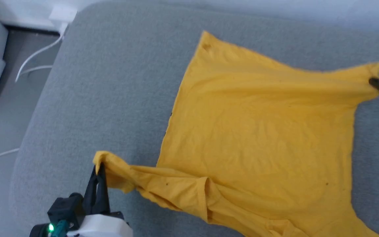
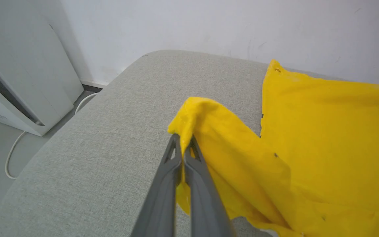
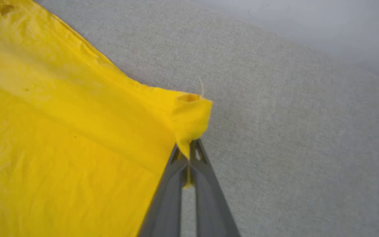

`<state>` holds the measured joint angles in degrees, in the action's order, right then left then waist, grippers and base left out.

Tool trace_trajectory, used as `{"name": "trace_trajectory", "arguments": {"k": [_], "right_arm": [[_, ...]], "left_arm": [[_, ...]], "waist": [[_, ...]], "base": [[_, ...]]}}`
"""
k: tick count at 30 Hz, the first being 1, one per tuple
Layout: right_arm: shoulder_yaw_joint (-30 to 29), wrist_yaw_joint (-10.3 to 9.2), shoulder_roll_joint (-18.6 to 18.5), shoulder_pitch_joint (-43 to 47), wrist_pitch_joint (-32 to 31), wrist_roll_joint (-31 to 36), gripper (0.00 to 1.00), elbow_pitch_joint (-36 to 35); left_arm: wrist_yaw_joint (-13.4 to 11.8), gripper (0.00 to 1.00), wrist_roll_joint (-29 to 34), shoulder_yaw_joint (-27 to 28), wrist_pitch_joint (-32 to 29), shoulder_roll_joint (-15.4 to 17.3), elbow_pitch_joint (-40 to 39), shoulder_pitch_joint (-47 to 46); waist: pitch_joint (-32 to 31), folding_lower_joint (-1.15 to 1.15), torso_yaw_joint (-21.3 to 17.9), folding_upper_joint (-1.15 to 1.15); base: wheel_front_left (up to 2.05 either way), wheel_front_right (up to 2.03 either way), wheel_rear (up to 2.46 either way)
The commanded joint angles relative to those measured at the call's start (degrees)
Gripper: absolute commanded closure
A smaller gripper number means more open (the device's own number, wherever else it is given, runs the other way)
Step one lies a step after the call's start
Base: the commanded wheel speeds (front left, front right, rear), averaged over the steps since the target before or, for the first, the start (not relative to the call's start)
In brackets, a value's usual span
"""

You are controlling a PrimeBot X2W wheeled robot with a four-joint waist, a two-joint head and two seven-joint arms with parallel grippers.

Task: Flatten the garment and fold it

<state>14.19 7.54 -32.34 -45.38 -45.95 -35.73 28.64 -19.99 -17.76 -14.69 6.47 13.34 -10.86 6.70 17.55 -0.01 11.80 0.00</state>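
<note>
The garment (image 1: 258,131) is being clamped by the left claw (image 1: 99,166) at lower left and the right claw (image 1: 373,82) at far right.

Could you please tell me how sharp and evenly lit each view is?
Head view: soft throughout, the garment looking duller orange-yellow. Left wrist view: crisp, the yellow brighter, light even. Right wrist view: cushion weave sharp, far background hazy.
</note>
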Motion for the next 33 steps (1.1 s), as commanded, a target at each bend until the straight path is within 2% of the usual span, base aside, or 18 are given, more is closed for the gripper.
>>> {"name": "trace_trajectory", "arguments": {"k": [1,7,11,13,17,23,24,25,26,28,33], "right_arm": [[0.2,-0.05,-2.5,5.0,0.3,-1.2,1.00,-3.6],[-5.5,-0.05,-7.5,24.0,-0.6,-2.8,1.00,-15.2],[-13.4,-0.05,-5.9,39.0,-1.8,-2.4,1.00,-20.5],[-17.7,-0.05,-3.5,45.7,-2.3,-1.2,1.00,-22.4],[-25.5,-0.05,4.7,56.7,-4.3,0.8,1.00,-25.6],[-31.1,-0.05,16.1,65.1,-4.5,3.9,0.98,-27.1],[-31.6,-0.05,17.5,65.5,-3.6,3.8,0.64,-27.5],[-31.6,-0.05,17.5,65.5,-3.6,3.8,0.64,-27.5],[-32.0,-0.05,18.7,65.7,-2.6,3.5,0.00,-27.8],[-32.2,-0.05,19.5,65.4,0.8,3.6,0.00,-28.8],[-29.2,-0.05,16.5,59.9,15.4,4.3,0.00,-29.6]], "left_arm": [[-1.2,1.00,-0.5,1.0,-0.7,0.7,-0.5,1.5],[-3.8,1.00,-1.5,4.5,-2.8,2.4,-2.2,6.1],[-5.1,1.00,-2.3,6.6,-3.5,3.1,-2.9,8.6],[-5.7,1.00,-2.7,7.4,-3.8,3.3,-3.1,9.9],[-5.6,1.00,-3.2,7.6,-5.0,3.8,-3.1,10.6],[-5.4,1.00,-3.8,7.1,-6.3,4.0,-2.4,10.8],[-5.4,1.00,-3.9,7.0,-6.4,4.0,-2.3,10.9],[-5.4,1.00,-3.9,7.0,-6.4,4.0,-2.3,10.9],[-5.4,1.00,-4.0,6.9,-6.6,3.9,-2.2,11.0],[-5.4,1.00,-4.1,6.7,-6.7,3.8,-2.1,11.1],[-5.7,1.00,-4.1,6.4,-7.1,3.7,-2.5,11.2]], "waist": [[-8.3,0.01,-7.1,0.00],[-11.5,0.01,-13.5,0.00],[-13.0,0.01,-17.2,0.00],[-13.8,0.01,-18.8,0.00],[-14.0,0.01,-20.7,0.00],[-13.8,0.01,-21.4,0.00],[-13.8,0.01,-21.5,0.00],[-13.8,0.01,-21.5,0.00],[-13.9,0.01,-21.5,0.00],[-14.0,0.01,-21.5,0.00],[-13.8,0.01,-21.7,0.00]], "base": [[0.00,0.00,0.00],[0.00,0.00,0.00],[0.00,0.00,0.00],[0.00,0.00,0.00],[0.00,0.00,0.00],[0.00,0.00,0.00],[0.00,0.00,0.00],[0.00,0.00,0.00],[0.00,0.00,0.00],[0.00,0.00,0.00],[0.00,0.00,0.00]]}}
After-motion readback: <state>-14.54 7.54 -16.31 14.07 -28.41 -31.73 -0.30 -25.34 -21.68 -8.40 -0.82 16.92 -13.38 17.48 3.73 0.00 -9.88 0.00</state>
